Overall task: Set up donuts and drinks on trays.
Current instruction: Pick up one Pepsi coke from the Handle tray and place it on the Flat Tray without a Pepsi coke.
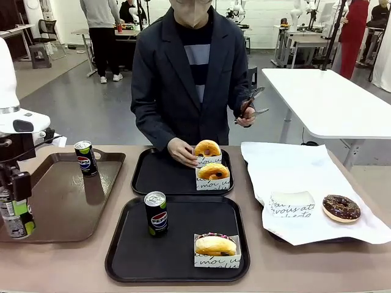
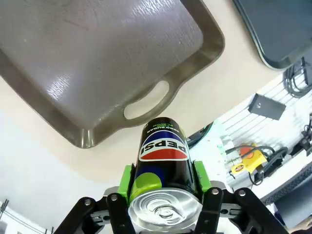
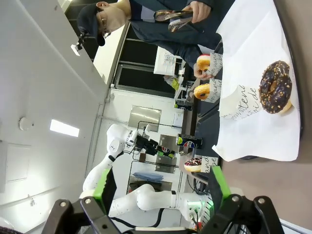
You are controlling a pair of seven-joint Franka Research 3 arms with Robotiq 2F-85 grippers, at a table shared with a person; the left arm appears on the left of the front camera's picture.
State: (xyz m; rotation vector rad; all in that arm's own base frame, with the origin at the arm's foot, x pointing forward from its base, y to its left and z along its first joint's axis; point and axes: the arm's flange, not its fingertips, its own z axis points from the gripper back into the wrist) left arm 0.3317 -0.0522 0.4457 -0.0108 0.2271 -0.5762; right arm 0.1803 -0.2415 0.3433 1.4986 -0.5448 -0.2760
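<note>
Nearly set: far tray lacks a drink

At the far left, the left gripper [image 2: 165,180] has its green pads clamped on the sides of a Pepsi can [image 2: 163,146], held upright by the edge of the long brown tray [image 1: 67,201]. The can is lifted, not standing. A second Pepsi can [image 1: 85,158] stands on the brown tray's far end, so neither of these drinks has reached a black tray yet.

In the middle, the near black tray [image 1: 177,250] looks finished, with one can [image 1: 156,213] and one sleeved donut [image 1: 215,247]. The far black tray [image 1: 162,174] carries two sleeved donuts [image 1: 208,148] but no can. The person's hand [image 1: 181,151] rests on the back one, and the other hand holds tongs [image 1: 252,104] up.

To the right, on the white paper [image 1: 293,171], lie an empty printed sleeve [image 1: 292,204] and an unsleeved chocolate donut [image 1: 341,207]. The right gripper [image 3: 161,190] has its jaws spread apart, with nothing between them.

By my reckoning, what remains is a drink for the far tray, most likely the held can.
</note>
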